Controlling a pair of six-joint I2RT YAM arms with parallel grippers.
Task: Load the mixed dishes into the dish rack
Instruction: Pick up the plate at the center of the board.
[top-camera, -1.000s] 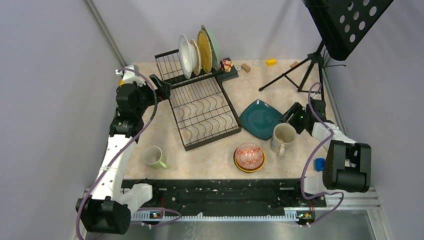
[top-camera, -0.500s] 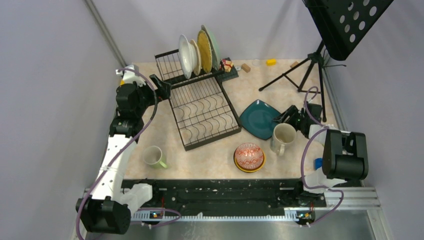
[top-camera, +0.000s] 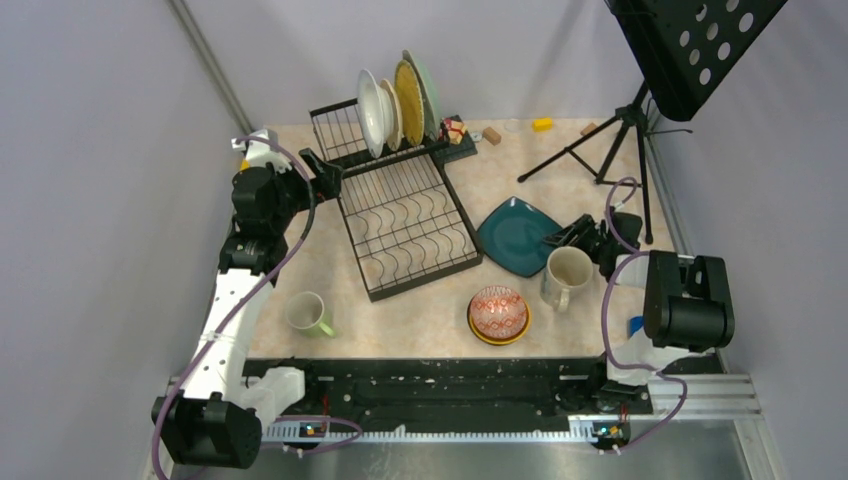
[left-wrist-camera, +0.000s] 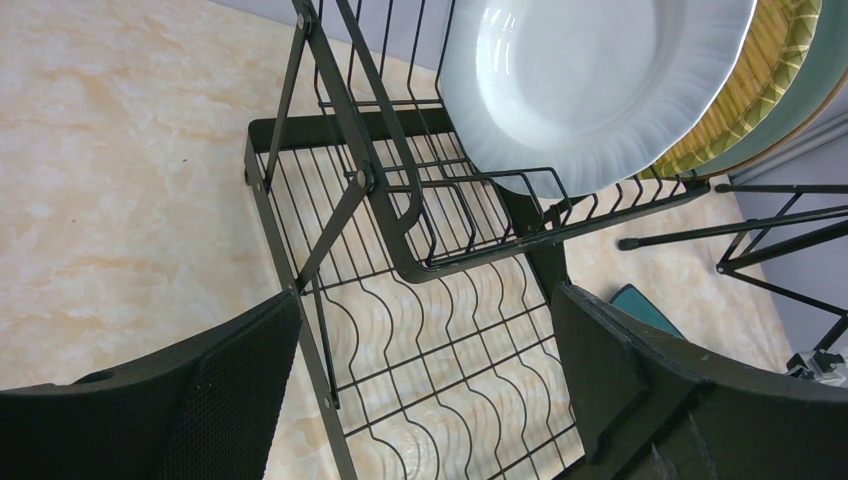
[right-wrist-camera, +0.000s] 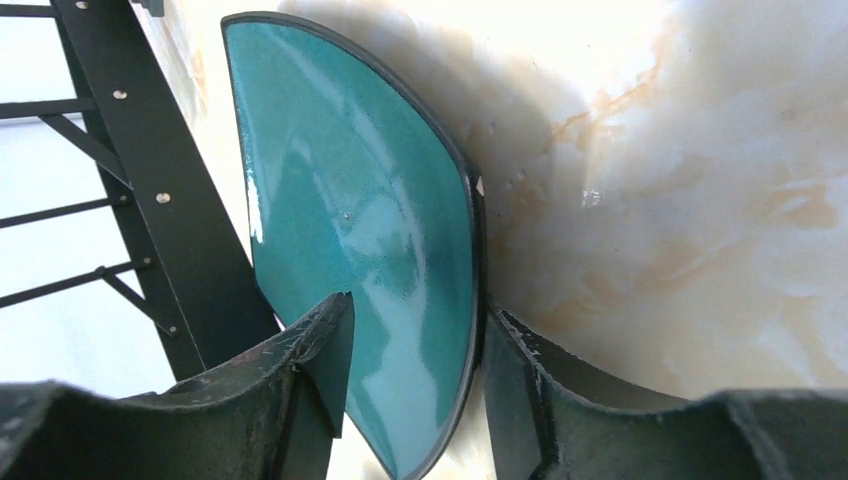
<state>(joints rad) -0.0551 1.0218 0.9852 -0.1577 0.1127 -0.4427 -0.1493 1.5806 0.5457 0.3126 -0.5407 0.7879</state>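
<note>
The black wire dish rack stands at the left-centre, with white, cream-yellow and pale teal plates upright in its raised section. The dark teal plate lies on the table right of the rack. My right gripper is open, its fingers astride that plate's right rim; the right wrist view shows the plate between the jaws of the gripper. My left gripper is open and empty over the rack's left side. A cream mug, a light-green mug and stacked red-patterned and yellow bowls sit near the front.
A black tripod music stand stands at the back right, close behind my right arm. Small toy blocks lie along the far edge. A blue toy car sits by my right arm's base.
My right gripper has moved left and down to the dark teal plate's rim, and its arm has folded in. The left arm has not moved.
</note>
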